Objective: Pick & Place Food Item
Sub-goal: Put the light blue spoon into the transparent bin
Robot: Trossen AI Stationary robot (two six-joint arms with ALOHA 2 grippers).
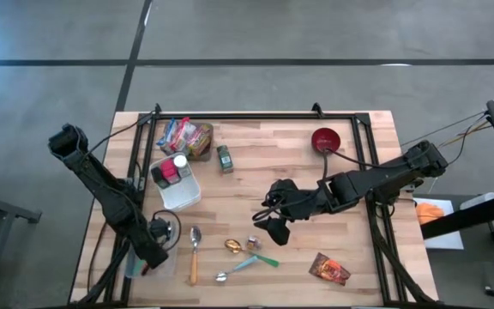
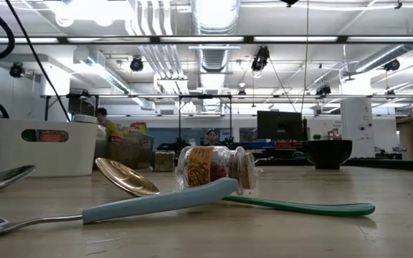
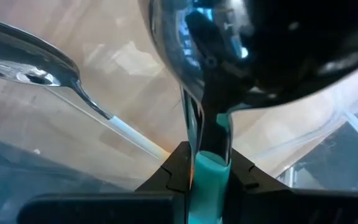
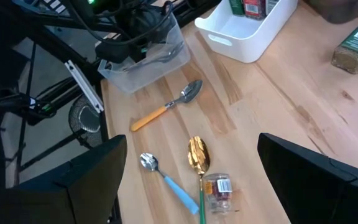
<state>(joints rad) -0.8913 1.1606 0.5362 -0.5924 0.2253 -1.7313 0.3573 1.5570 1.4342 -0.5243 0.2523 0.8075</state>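
Spice jar (image 1: 254, 244) lying on table, near open right pincer (image 1: 279, 230).

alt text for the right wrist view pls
The right gripper hangs open above a wooden table, over a gold spoon and a small spice jar lying on its side. Nearby lie a blue-handled spoon, an orange-handled spoon, a clear bin and a white bin.

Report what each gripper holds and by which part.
The left gripper is shut on a spoon's teal handle, just below its shiny metal bowl, over the clear bin. The right gripper is open and holds nothing.
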